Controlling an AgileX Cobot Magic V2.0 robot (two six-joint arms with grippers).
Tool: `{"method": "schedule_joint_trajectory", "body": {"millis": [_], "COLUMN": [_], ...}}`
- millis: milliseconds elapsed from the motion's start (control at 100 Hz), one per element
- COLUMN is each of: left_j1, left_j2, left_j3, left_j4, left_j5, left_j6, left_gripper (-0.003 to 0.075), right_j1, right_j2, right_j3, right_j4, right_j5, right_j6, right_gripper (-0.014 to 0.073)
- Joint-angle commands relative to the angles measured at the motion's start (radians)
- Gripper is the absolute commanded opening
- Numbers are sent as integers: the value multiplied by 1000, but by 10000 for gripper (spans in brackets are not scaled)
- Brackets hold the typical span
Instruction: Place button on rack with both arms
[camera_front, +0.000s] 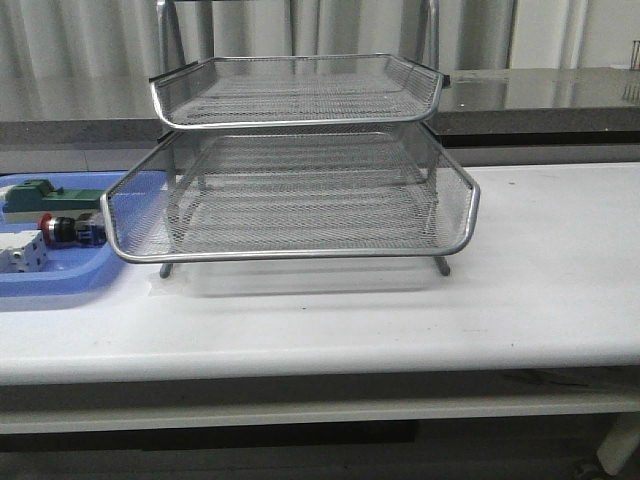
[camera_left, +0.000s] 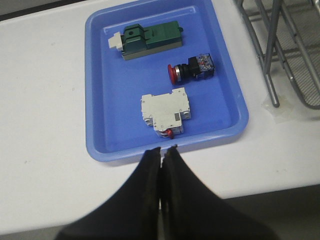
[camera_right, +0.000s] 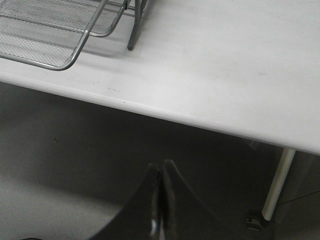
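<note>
The button (camera_left: 192, 68), with red head, black body and blue rear block, lies on its side in the blue tray (camera_left: 97, 105); it also shows in the front view (camera_front: 68, 230) at the far left. The silver wire-mesh rack (camera_front: 300, 160) stands mid-table; its leg and corner show in the left wrist view (camera_left: 272, 60) and the right wrist view (camera_right: 60, 30). My left gripper (camera_left: 161, 149) is shut and empty, above the tray's near rim. My right gripper (camera_right: 161, 165) is shut and empty, off the table's front edge, over the floor. Neither arm shows in the front view.
The blue tray (camera_front: 60, 275) also holds a green block (camera_left: 150, 40) and a white boxy part (camera_left: 166, 111). A dark counter (camera_front: 540, 95) runs behind the table. A table leg (camera_right: 277, 182) stands below the front edge on the right.
</note>
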Motion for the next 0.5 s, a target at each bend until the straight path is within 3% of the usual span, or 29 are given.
{"method": "schedule_joint_trajectory", "body": {"millis": [0, 140, 230, 330, 430, 490], "left_j1": [1, 1, 1, 1, 1, 1], "left_j2": [41, 109, 137, 154, 159, 159], "left_j3": [-63, -96, -98, -98, -98, -98], "left_j4": [-23, -40, -42, -42, -42, -44], "left_j5": [-49, -47, -36, -4, 6, 6], "left_j6": [103, 138, 142, 151, 167, 167], "left_gripper": [-20, -16, 41, 210, 459, 541], "right_j1": [-1, -1, -1, -1, -1, -1], "right_j2": [4, 4, 4, 4, 4, 4], "right_j3": [-24, -24, -24, -24, -24, -24], "right_j4": [1, 1, 1, 1, 1, 1], "right_j5": [-59, -59, -59, -59, -59, -59], "right_j6": [-1, -1, -1, -1, -1, -1], "right_gripper": [-60, -60, -60, -60, -60, -60]}}
